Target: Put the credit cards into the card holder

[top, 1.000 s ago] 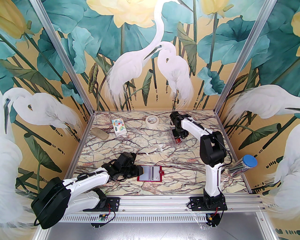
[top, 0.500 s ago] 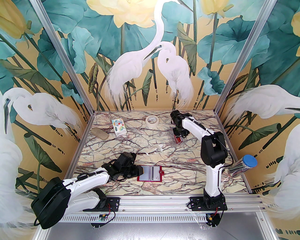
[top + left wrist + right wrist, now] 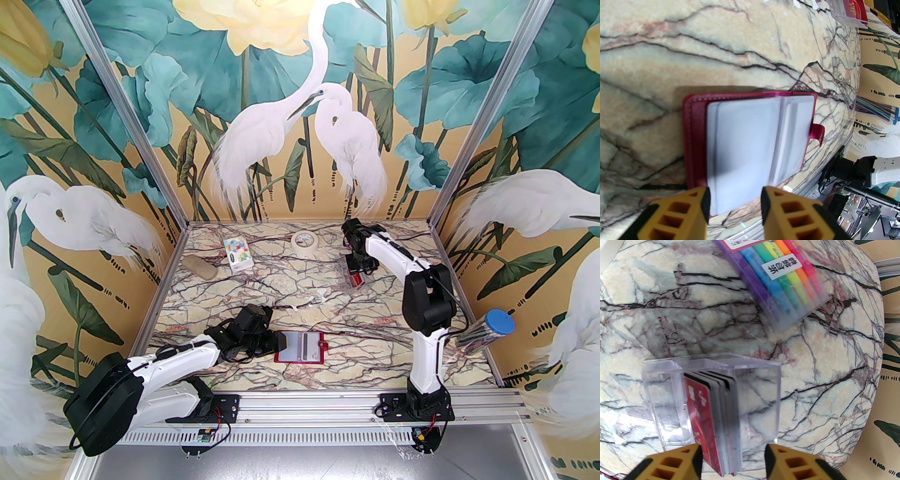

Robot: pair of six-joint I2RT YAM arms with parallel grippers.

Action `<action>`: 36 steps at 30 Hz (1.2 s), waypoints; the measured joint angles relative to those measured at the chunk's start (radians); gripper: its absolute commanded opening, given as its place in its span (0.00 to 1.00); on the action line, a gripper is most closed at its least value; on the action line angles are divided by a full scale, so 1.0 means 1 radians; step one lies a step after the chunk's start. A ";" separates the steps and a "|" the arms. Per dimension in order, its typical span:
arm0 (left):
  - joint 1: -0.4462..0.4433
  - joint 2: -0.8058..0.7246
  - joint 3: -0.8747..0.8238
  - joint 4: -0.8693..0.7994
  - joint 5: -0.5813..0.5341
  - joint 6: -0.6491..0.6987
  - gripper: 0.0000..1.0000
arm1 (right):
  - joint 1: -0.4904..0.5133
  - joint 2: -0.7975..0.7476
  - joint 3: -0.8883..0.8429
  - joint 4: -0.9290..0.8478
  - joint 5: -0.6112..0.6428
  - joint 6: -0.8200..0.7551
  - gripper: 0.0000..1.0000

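Table [image 3: 281, 290] with marbled top, seen from above and from both wrists. The card holder [image 3: 300, 346] lies open and flat at the near centre, red rim up, pale inner sleeves showing, its snap tab pointing right. The left gripper [image 3: 734, 194] sits at the holder's left edge with its jaws parted and nothing clamped between them; whether the fingers touch the sleeves cannot be told. The credit cards [image 3: 717, 418] stand on edge as a stack inside a clear box [image 3: 712, 404] at the far right of the table, well apart from the holder: a red card in front, grey and dark ones behind. The box walls enclose the stack on all sides. The right gripper [image 3: 734, 447] hangs over the box, jaws apart, the stack between them and unclamped. A packet of coloured markers [image 3: 778, 279] lies near the box on its far side. Far centre: a tape roll. Far left: a patterned packet [image 3: 238, 254] and a beige lump [image 3: 200, 268]. Right edge: a blue-capped tube [image 3: 487, 330].
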 measured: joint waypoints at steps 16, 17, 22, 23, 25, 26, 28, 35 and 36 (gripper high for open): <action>0.000 0.013 0.000 0.004 0.000 0.000 0.41 | -0.008 0.040 0.003 0.000 0.000 0.000 0.52; 0.000 0.014 0.000 0.004 0.000 0.000 0.41 | -0.008 0.042 0.003 0.000 0.000 0.000 0.52; 0.000 0.016 0.000 0.008 0.000 0.000 0.41 | -0.010 0.051 0.004 0.000 0.000 0.000 0.51; 0.000 0.018 0.000 0.009 0.000 0.000 0.41 | -0.010 0.051 0.005 0.000 0.001 0.000 0.50; 0.000 0.019 0.000 0.009 0.000 0.000 0.41 | -0.011 0.051 0.008 0.000 0.003 0.001 0.49; 0.000 0.019 0.000 0.011 0.000 0.000 0.41 | -0.011 0.051 0.009 0.000 0.004 0.001 0.49; 0.000 0.019 0.000 0.012 0.000 0.000 0.41 | -0.012 0.051 0.011 0.000 0.004 0.001 0.47; 0.000 0.020 0.000 0.012 0.000 0.000 0.41 | -0.012 0.051 0.015 0.000 0.011 0.001 0.42; 0.000 0.020 0.000 0.012 0.000 0.000 0.41 | -0.012 0.051 0.015 0.000 0.012 0.001 0.41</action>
